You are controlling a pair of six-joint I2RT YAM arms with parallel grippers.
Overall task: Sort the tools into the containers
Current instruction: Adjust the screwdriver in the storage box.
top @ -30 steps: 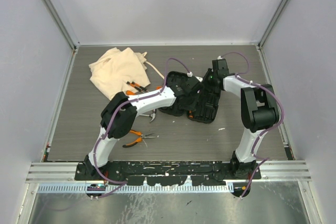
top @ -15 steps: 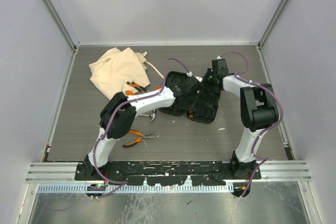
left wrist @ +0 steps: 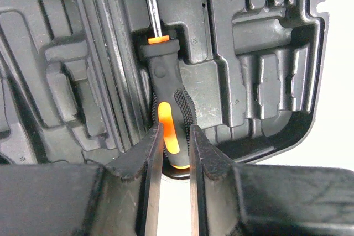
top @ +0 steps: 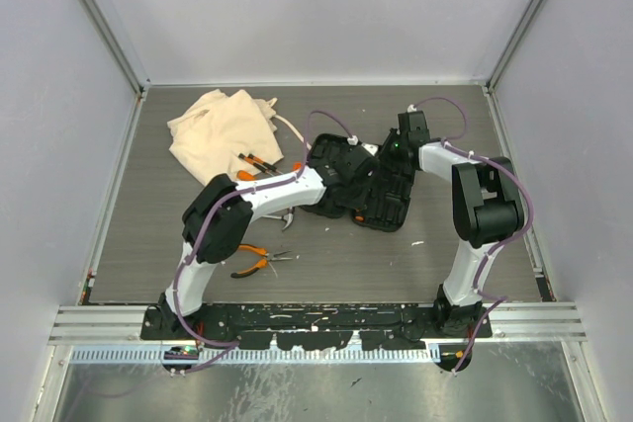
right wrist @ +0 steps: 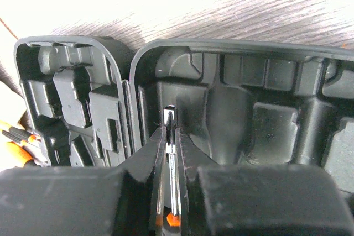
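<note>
The black tool case (top: 381,207) lies open mid-table, with both grippers over it. One orange-and-black screwdriver (left wrist: 166,75) rests in a moulded slot of the case (left wrist: 260,53). My left gripper (left wrist: 173,128) (top: 341,160) is closing on the butt end of its handle. My right gripper (right wrist: 170,131) (top: 396,160) is shut on its steel shaft (right wrist: 171,115), whose tip pokes past the fingertips. The beige cloth bag (top: 218,130) lies at the back left. Two more screwdrivers (top: 257,162) lie beside the bag. Pliers (top: 259,260) lie near the front left, and the hammer (top: 289,216) is partly under my left arm.
Grey walls and metal rails enclose the table on three sides. The case (right wrist: 265,120) has many empty moulded recesses. Orange handles (right wrist: 14,147) show at the left edge of the right wrist view.
My left arm's elbow and wrist have shifted slightly to the left over the case. The right arm and the loose tools have stayed put.
</note>
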